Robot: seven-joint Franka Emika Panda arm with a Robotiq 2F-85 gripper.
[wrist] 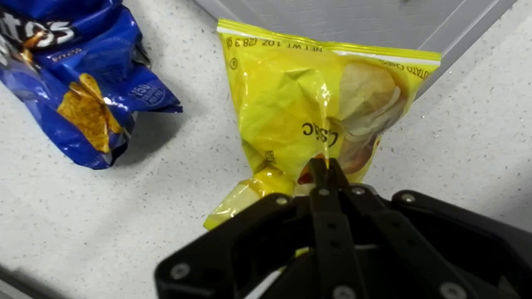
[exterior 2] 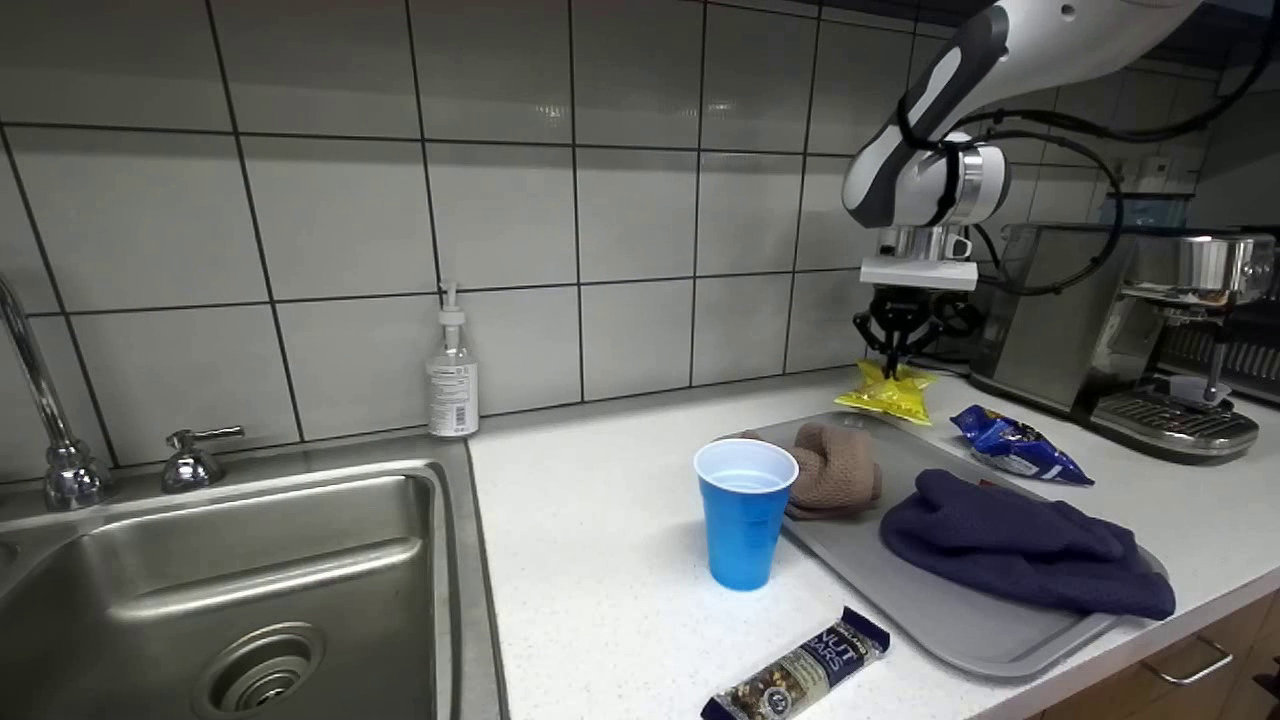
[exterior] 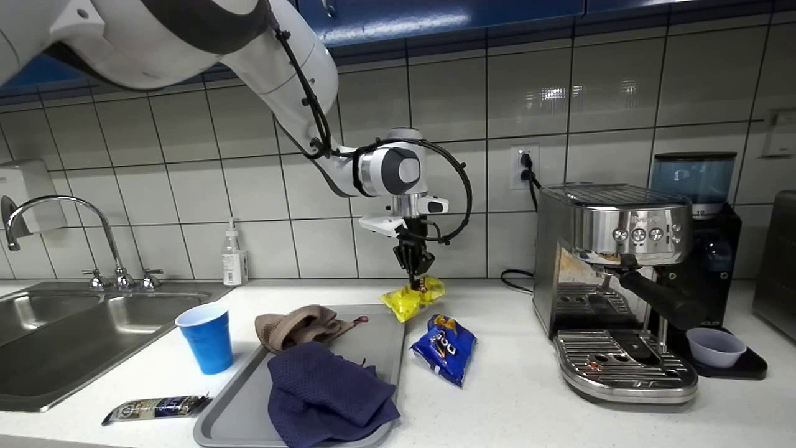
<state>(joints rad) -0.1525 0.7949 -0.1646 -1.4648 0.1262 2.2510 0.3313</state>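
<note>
The gripper (wrist: 327, 167) is clenched on a fold of the yellow chip bag (wrist: 282, 110), at the far corner of the gray tray (exterior: 370, 330). The bag's long axis slants: its flat printed seal points toward the tray – lettering upside down in the wrist view – and its crumpled end points away. A blue chip bag (exterior: 444, 350) lies near, apart.

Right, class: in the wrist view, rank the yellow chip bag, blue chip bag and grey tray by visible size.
1. Yellow chip bag
2. Blue chip bag, cut off by the frame
3. Grey tray, also cut off
</note>
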